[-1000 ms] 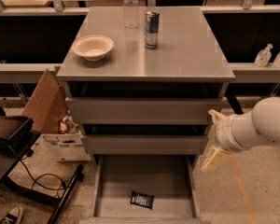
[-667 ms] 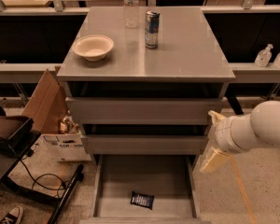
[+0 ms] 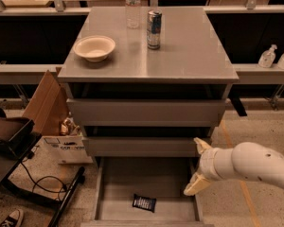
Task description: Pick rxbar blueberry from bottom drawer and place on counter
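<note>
Rxbar blueberry (image 3: pixel 144 203) flat on floor of open bottom drawer (image 3: pixel 128 181), below-left of gripper (image 3: pixel 193 167), not touching it. Gripper over drawer's right edge, fingers spread wide, holding nothing. Counter (image 3: pixel 189 51) above and left of gripper, bearing can (image 3: pixel 154 30), bowl (image 3: pixel 94 48), bottle (image 3: pixel 132 6).

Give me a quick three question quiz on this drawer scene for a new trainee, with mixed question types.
1. True or false: the rxbar blueberry lies in the open bottom drawer.
2. The gripper is: A) shut on the bar, B) open at the drawer's right edge, C) out of sight.
3. Fill in: the can stands on the ____.
Key: 1 true; 2 B; 3 counter.
</note>
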Controlling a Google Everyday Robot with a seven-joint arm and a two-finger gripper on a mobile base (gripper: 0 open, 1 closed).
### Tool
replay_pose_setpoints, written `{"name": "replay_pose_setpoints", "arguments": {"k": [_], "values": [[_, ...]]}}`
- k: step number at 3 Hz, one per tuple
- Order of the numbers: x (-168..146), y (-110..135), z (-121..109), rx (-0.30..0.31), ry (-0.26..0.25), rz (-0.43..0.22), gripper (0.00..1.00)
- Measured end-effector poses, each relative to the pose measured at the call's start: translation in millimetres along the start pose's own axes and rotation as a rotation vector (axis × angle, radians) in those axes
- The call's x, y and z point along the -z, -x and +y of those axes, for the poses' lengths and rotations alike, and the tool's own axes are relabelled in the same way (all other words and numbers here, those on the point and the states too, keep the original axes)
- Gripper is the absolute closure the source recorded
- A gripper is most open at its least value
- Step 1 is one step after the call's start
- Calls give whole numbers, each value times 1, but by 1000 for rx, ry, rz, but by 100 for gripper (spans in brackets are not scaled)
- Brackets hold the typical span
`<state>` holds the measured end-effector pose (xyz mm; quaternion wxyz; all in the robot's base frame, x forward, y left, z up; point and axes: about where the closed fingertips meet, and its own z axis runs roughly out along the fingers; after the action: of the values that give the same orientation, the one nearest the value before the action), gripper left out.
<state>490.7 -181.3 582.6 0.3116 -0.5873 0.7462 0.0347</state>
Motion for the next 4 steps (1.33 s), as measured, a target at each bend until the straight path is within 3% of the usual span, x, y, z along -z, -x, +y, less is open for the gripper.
{"name": "replay_pose_setpoints", "arguments": {"k": [1, 2, 3, 4], "values": [[-69, -11, 16, 4, 23, -77, 0], [-151, -32, 44, -45, 108, -123, 0], [-151, -32, 44, -45, 108, -123, 0], [-175, -32, 57, -47, 123, -108, 0]]}}
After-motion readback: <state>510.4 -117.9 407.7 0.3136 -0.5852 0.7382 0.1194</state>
